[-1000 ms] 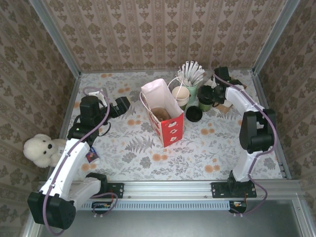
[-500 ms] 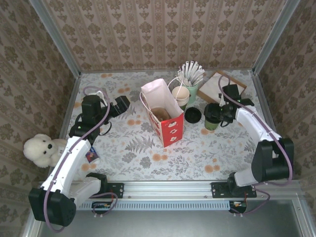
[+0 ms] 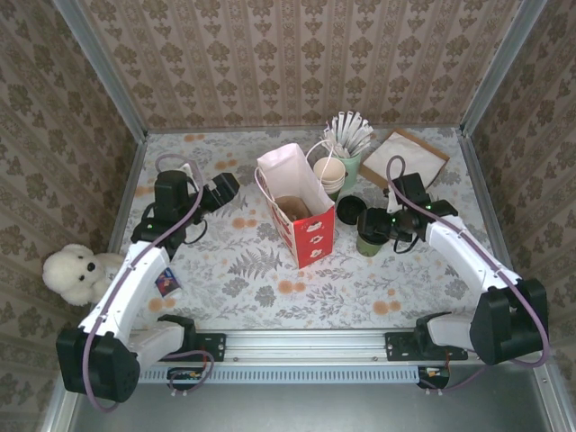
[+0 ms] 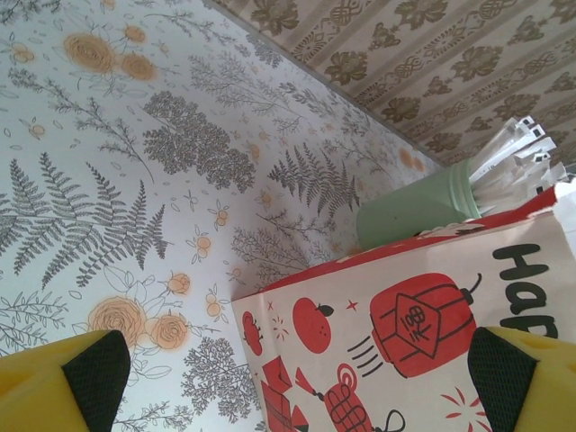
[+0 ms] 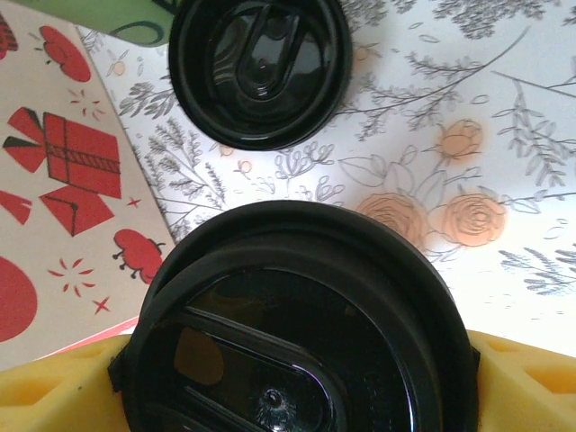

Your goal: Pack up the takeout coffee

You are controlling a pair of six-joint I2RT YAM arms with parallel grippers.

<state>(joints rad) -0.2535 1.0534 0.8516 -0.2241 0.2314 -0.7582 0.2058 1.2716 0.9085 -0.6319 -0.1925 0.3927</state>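
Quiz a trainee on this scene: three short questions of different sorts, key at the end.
1. True or false: the left gripper is clamped on the paper bag.
2. What does the right gripper hold? A) a loose black lid B) the takeout coffee C) a stack of lidless cups
3. Fill in: the takeout coffee is ___ the paper bag (inside/outside).
Key: 1 false, it is open and apart from the bag; 2 B; 3 outside.
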